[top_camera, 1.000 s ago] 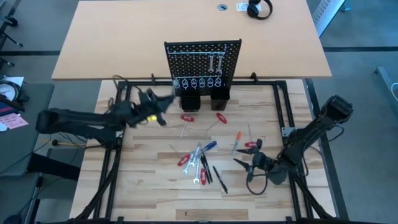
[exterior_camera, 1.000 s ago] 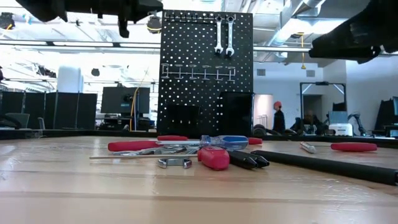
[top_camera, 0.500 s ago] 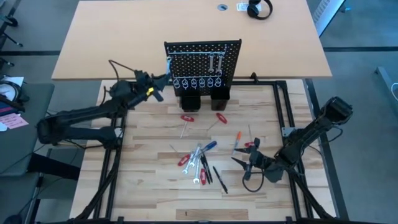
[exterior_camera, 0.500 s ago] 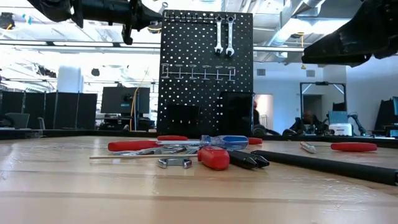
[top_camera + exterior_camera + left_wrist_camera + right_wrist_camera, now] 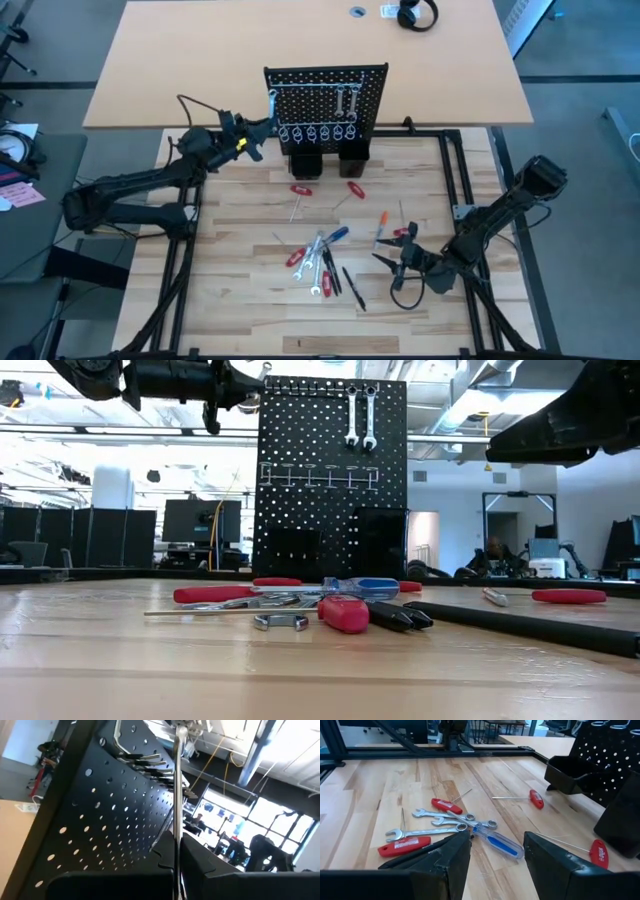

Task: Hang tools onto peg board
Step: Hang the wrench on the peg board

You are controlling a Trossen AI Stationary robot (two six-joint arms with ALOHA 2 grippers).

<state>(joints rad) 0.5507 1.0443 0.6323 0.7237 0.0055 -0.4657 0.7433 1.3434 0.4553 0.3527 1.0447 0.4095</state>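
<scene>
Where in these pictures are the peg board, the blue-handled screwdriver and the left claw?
peg board [image 5: 325, 85]: high view, perforated panel.
blue-handled screwdriver [image 5: 498, 843]: right wrist view, middle of its handle.
left claw [image 5: 262, 127]: high view, between its fingertips.

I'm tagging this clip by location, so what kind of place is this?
Probably a robotics lab or workshop in an open industrial hall. A peg board stands on a wooden table, and beyond it are dark partitions, monitors and exposed ceiling pipes.
</scene>
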